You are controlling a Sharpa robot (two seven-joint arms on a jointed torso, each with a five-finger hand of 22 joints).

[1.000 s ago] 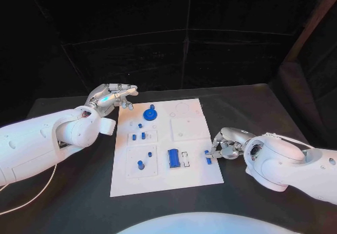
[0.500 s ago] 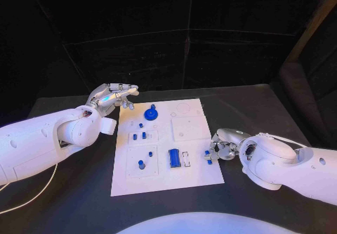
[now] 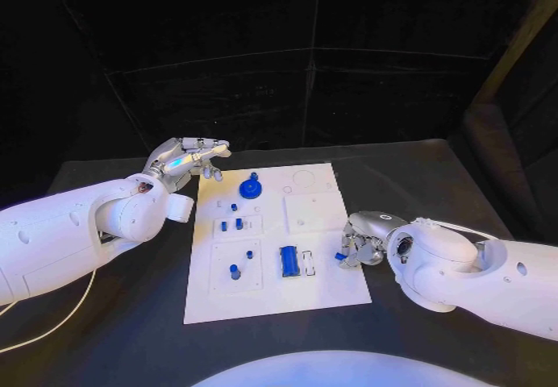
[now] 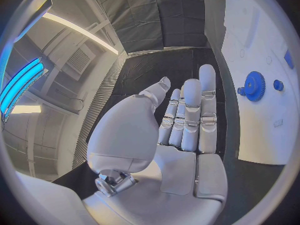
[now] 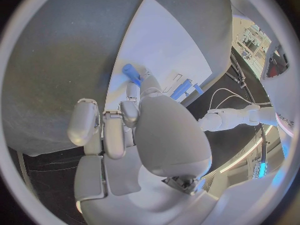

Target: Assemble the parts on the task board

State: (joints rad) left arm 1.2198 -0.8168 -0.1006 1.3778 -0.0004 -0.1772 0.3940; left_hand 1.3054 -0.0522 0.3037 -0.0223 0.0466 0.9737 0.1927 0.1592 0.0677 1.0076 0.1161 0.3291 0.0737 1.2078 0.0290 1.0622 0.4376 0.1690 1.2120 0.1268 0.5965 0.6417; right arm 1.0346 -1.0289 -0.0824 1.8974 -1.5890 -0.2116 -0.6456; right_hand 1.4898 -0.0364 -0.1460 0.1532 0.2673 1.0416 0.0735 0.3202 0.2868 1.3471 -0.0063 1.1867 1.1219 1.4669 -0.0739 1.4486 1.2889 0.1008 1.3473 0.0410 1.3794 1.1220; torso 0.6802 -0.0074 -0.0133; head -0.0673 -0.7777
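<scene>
At the task board's (image 3: 279, 242) right edge, right hand (image 3: 363, 246) is pinching a small blue part (image 3: 342, 256) in its fingers (image 5: 133, 92), just above the plate. Left hand (image 3: 184, 161) is hovering released beside the far-left corner. Thin pinch looks risky; part could be slipping or twisting out.

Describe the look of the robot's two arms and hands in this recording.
Both arms are bulky, glossy white shells with rounded joints. Each ends in a silver metallic hand, left hand and right hand, with segmented fingers. A thin pale cable loops beside the left arm; another runs over the right arm.
</scene>
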